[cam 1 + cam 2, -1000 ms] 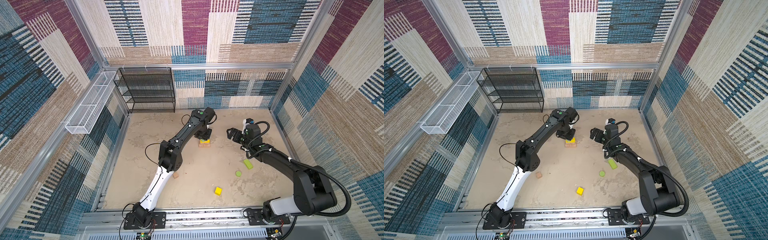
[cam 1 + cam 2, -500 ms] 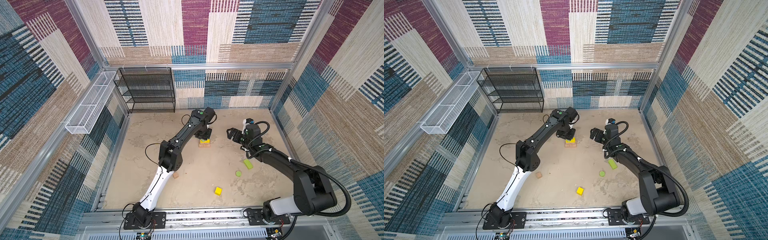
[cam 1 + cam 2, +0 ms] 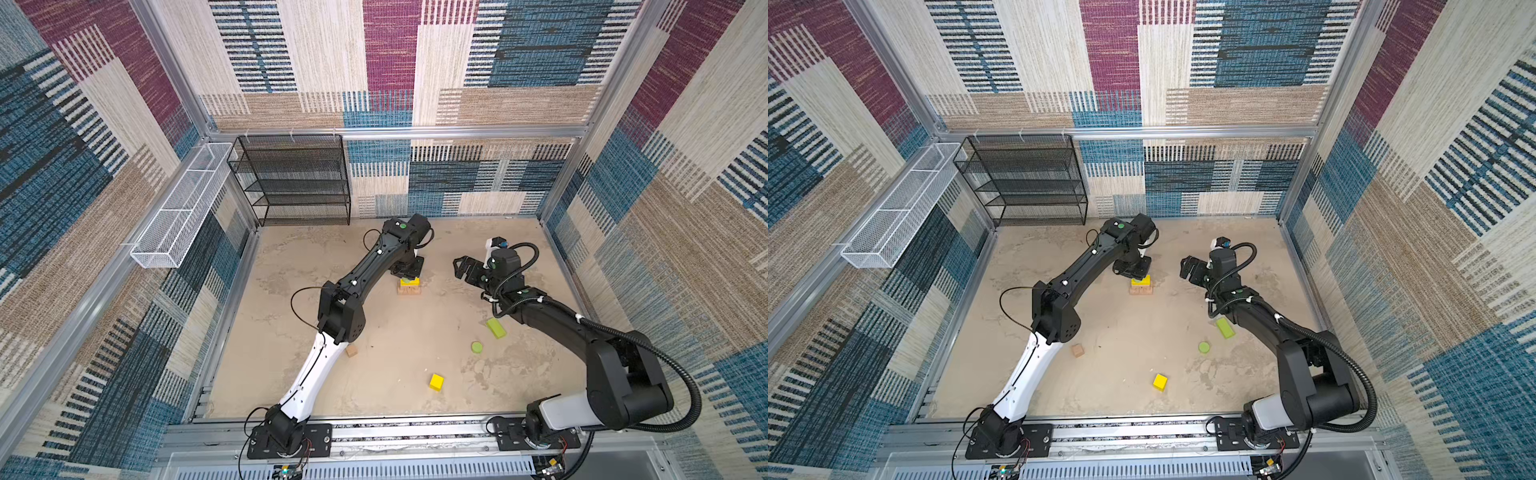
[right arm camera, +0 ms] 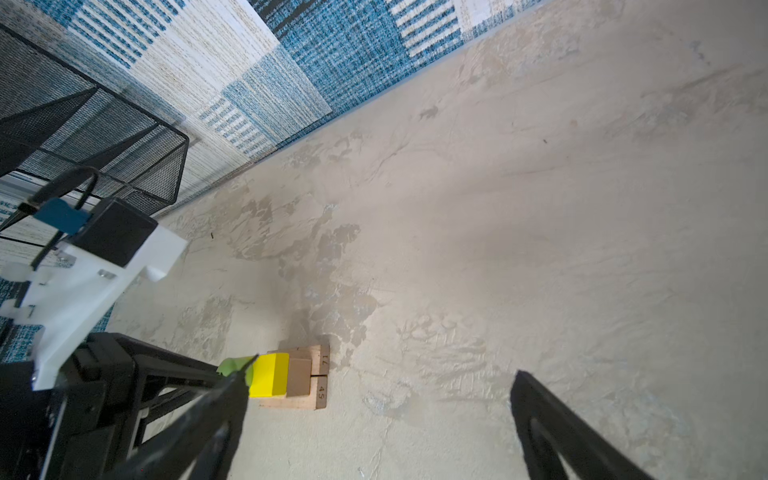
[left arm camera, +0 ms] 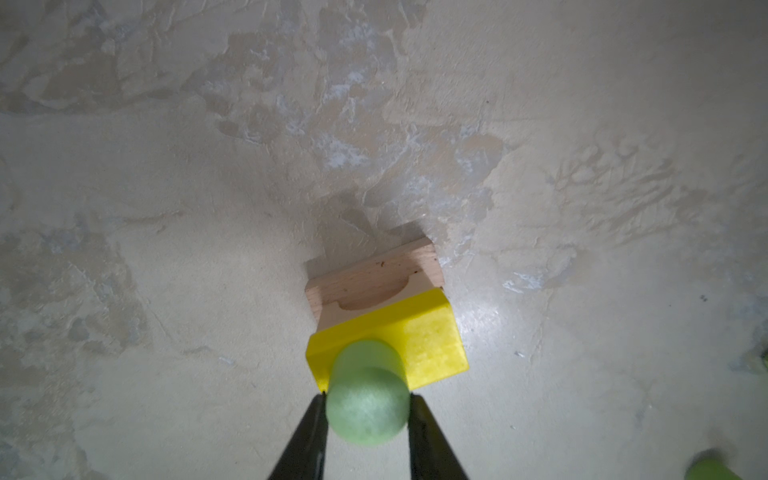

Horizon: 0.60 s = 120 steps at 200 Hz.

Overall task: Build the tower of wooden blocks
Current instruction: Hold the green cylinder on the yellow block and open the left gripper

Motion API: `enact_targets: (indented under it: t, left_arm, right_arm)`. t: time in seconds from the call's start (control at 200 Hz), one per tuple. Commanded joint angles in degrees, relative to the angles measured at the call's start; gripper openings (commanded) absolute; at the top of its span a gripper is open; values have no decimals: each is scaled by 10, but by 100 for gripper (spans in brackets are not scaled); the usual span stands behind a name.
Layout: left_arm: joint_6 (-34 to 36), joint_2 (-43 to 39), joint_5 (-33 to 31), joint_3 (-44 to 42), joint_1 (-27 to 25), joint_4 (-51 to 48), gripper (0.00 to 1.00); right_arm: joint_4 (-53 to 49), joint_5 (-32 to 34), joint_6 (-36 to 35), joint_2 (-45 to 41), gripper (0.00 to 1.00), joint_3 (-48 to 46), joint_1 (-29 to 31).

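Left wrist view: left gripper [image 5: 368,395] still clamps green disc [image 5: 365,415].

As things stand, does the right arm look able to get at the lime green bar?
Probably yes. The right gripper is open and empty, and the lime green bar lies uncovered on that arm's side. It sits close beside the forearm, so the arm must fold back.
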Motion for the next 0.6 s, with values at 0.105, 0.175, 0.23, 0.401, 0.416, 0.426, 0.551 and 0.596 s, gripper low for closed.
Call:
enact_targets:
  t: [0.105,0.175,0.23,0.401,0.416,0.426,0.551,0.596]
  left_arm:
    - [-7,3,-1,2,1,0,39]
    - [-7,3,-2,2,1,0,41]
    - [-8,3,-2,3,1,0,42]
    - [-8,1,-2,2,0,0,41]
    - [-8,2,-2,2,2,0,41]
    - [-8,2,-2,2,1,0,40]
    - [-8,2,-3,3,1,1,39]
    - [-8,2,-2,2,0,0,38]
  right_arm:
    - [12,-8,-1,2,99,6,0]
    - [13,-8,-1,2,99,6,0]
    - [13,-9,-1,2,99,6,-1]
    - [13,-10,-1,2,99,6,-1]
    - [13,-10,-1,2,99,5,0]
    - [13,-10,-1,2,99,5,0]
    - [13,-9,-1,2,99,6,-1]
    - [13,-10,-1,2,99,6,0]
